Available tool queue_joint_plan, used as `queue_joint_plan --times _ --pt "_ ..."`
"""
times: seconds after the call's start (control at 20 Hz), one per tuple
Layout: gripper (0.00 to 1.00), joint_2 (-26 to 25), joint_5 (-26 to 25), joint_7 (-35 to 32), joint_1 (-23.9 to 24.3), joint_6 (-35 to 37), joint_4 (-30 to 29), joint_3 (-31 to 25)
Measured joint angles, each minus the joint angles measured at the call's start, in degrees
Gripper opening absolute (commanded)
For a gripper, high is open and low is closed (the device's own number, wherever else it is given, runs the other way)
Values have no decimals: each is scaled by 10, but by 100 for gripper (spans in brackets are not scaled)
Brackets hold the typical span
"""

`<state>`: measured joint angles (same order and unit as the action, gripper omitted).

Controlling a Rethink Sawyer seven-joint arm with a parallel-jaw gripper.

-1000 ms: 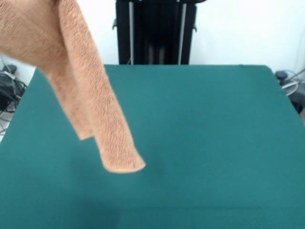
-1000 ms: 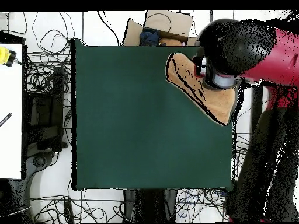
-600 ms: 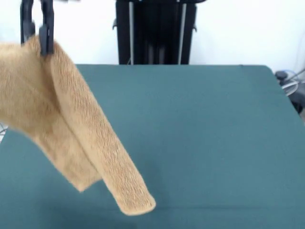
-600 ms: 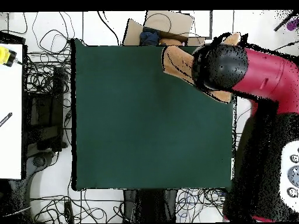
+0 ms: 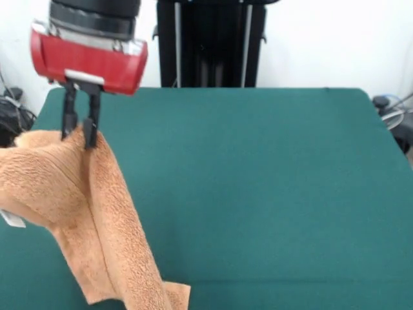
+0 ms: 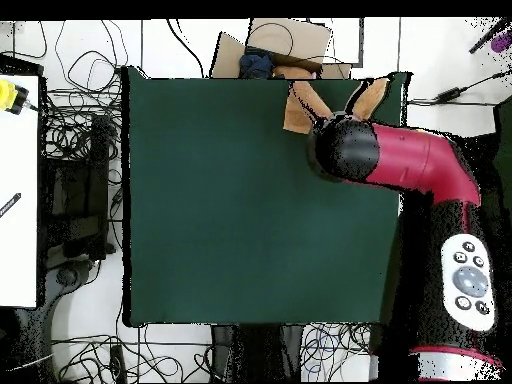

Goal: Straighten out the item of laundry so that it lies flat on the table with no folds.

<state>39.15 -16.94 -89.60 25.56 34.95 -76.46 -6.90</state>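
Observation:
The orange-tan towel (image 5: 77,213) hangs folded from my gripper (image 5: 79,137) at the left of the front view. Its lower end touches the green table (image 5: 271,194) near the front edge. The black fingers (image 5: 90,126) are shut on the towel's top fold. A small white tag (image 5: 13,219) shows at the towel's left edge. From overhead, the red arm (image 6: 400,165) covers most of the towel (image 6: 298,108); only two tan pieces show near the table's (image 6: 230,200) top right corner.
A black stand (image 5: 210,42) rises behind the table. Cables (image 6: 80,130) lie on the floor around it. A white surface (image 6: 18,190) sits at the overhead view's left, and a cardboard box (image 6: 285,45) lies past the table's top edge.
My gripper has come down with the towel. The towel's bottom end, hanging free before, now rests on the table near the front edge.

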Motion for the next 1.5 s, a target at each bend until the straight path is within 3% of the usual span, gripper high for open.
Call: queue_joint_plan --times 0.7,1.1,1.5 --pt "0 -42 -37 0 -30 -131 -96 32" --pt "0 -46 -31 0 -51 -137 -120 45" --pt "0 -16 14 -1 -93 -137 -171 89"
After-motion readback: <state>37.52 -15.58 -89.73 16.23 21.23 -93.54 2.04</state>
